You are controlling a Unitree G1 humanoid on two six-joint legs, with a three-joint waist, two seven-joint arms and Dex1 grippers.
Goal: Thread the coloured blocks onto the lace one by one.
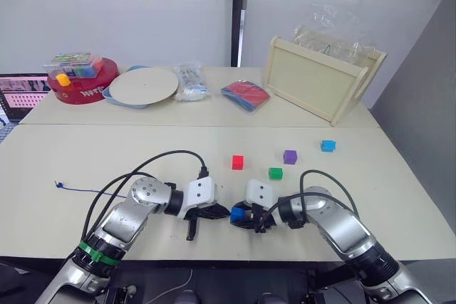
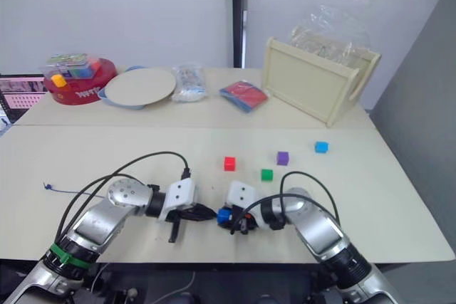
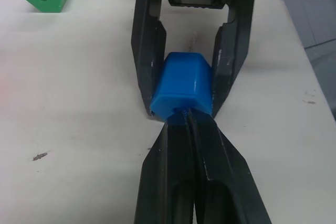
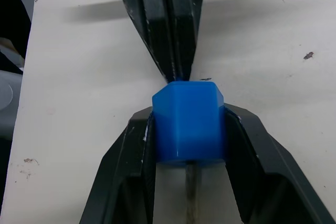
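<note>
Fingertips of our left gripper (image 3: 190, 124), pinched on the lace (image 1: 92, 190), met the blue block (image 4: 188, 124) head-on; right gripper (image 4: 188, 156) clamped that block.

Table (image 1: 85, 154): blocks (image 1: 237, 162), tray (image 1: 320, 80), plate (image 1: 143, 85).

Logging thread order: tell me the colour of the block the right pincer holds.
Blue block; right wrist view.

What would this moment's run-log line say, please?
left end effector: shut on lace tip | right end effector: holds blue block | red, green, purple loose
</note>
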